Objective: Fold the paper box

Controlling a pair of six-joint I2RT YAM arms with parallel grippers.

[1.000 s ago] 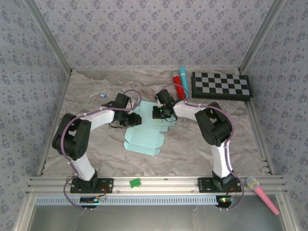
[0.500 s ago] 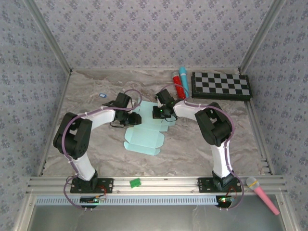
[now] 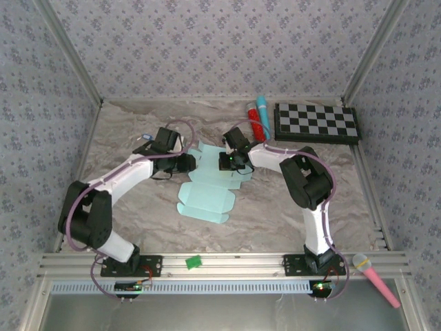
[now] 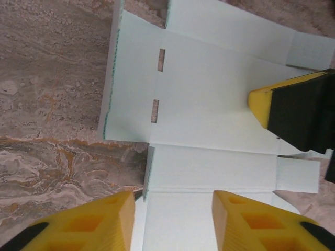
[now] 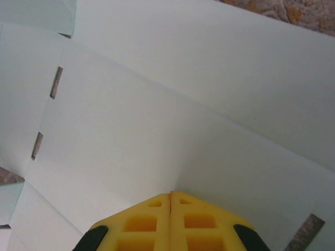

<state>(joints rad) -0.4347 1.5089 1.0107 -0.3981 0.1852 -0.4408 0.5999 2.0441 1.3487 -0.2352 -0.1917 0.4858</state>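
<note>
The paper box (image 3: 207, 200) is a flat pale mint die-cut sheet lying on the marble table, its flaps and two slits plain in the left wrist view (image 4: 209, 89). My left gripper (image 3: 187, 163) hovers open over the sheet's left edge (image 4: 172, 201), one finger above bare table, the other above card, nothing between them. My right gripper (image 3: 231, 162) is shut, its tip resting on the sheet's middle panel (image 5: 171, 194), and it shows as a yellow and black wedge (image 4: 293, 107) in the left wrist view. The card (image 5: 157, 104) lies flat around it.
A black-and-white checkerboard (image 3: 317, 123) lies at the back right, with red and blue tubes (image 3: 256, 117) beside it. A small blue item (image 3: 146, 136) sits far left. A green piece (image 3: 193, 261) and a pink microphone (image 3: 375, 276) rest on the front rail. Patterned walls close three sides.
The left arm has stretched out, its elbow swinging left and down, and its gripper has shifted slightly back and left, uncovering the sheet's left flap. The right arm has not moved.
</note>
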